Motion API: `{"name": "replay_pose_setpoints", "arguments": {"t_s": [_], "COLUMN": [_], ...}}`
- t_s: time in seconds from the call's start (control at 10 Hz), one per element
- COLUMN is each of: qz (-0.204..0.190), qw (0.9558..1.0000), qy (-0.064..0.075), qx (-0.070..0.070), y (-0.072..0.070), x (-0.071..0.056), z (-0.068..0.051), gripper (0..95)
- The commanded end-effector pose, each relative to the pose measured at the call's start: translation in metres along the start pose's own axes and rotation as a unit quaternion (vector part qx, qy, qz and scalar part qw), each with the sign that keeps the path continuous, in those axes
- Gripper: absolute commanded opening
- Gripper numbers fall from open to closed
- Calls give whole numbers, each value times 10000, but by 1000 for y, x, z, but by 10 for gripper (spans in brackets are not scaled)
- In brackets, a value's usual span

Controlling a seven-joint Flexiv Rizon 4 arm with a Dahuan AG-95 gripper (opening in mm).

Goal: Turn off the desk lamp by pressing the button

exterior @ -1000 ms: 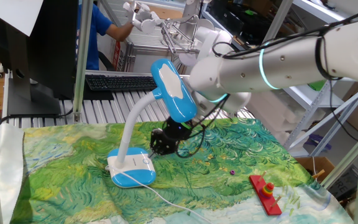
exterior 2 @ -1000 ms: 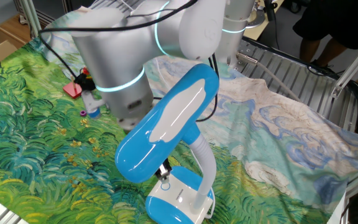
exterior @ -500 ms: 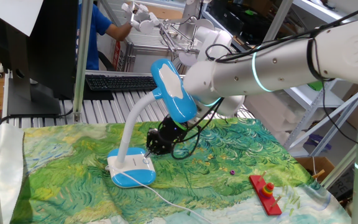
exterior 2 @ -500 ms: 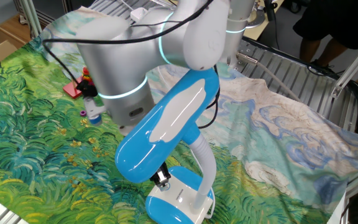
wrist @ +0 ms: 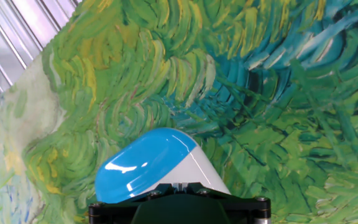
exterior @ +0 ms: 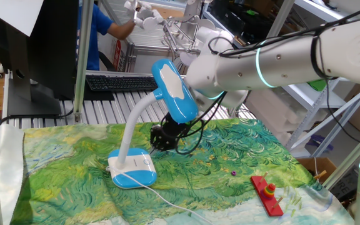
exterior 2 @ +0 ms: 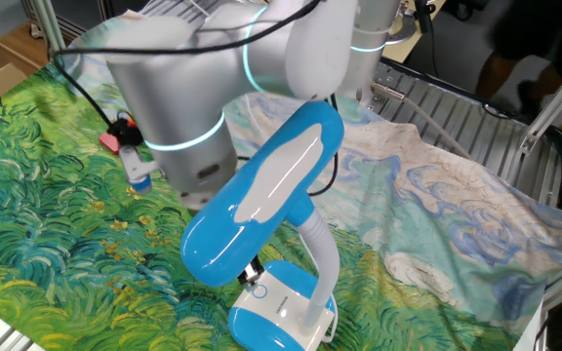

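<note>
A: What does the desk lamp (exterior: 144,159) look like, and where is it?

B: It has a rounded light-blue base with a white top plate, a curved white neck and an oblong blue head with a white panel. It stands on the green painted cloth (exterior: 230,181) near the table's middle.

A: And the gripper (exterior: 157,143)?

B: It hangs just above the base's far edge, under the lamp head, fingers pressed together, holding nothing. The button (exterior 2: 258,290) shows as a small ring on the white plate.
</note>
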State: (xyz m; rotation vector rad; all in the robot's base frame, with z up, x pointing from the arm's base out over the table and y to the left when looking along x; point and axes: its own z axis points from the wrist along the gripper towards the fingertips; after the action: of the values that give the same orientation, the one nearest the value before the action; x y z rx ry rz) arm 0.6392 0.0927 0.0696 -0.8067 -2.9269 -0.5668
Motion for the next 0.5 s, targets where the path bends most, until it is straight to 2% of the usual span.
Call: {"name": "replay_pose_setpoints", "arguments": {"t_s": [0.1, 0.2, 0.5], "qz": [-254, -286, -399], "qw": [9995, 9993, 9988], "qy": [9, 7, 53], "qx": [204, 243, 265], "y": [-13, -20, -67], "x": [-1, -2, 3], "z": [-26, -29, -22], "gripper": [0, 0, 0]}}
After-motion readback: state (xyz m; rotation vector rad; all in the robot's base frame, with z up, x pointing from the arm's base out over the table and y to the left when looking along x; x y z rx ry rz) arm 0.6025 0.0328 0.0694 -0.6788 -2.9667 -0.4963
